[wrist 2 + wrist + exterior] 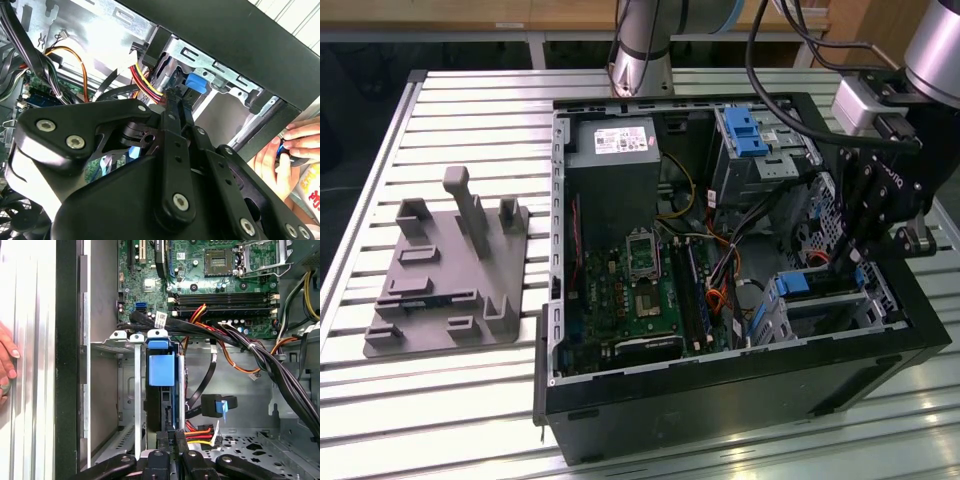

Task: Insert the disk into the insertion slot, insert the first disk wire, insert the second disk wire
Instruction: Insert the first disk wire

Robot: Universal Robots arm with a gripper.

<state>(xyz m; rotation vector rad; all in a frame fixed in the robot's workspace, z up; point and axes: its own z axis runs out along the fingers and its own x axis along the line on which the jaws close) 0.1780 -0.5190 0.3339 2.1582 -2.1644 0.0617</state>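
Disk (161, 367) first: where do we find it?

We find it standing in the grey metal cage (112, 342) at a corner of the computer case (720, 390), its blue frame between the cage walls.

And our gripper (170, 440)?

We see its fingers pinched together on a black plug (167, 432) at the disk's end. Red, yellow and black wires (200, 432) run off from that plug.

Do we see anything else nearby?

We see a person's hand (6, 365) outside the case wall, well apart from the gripper.
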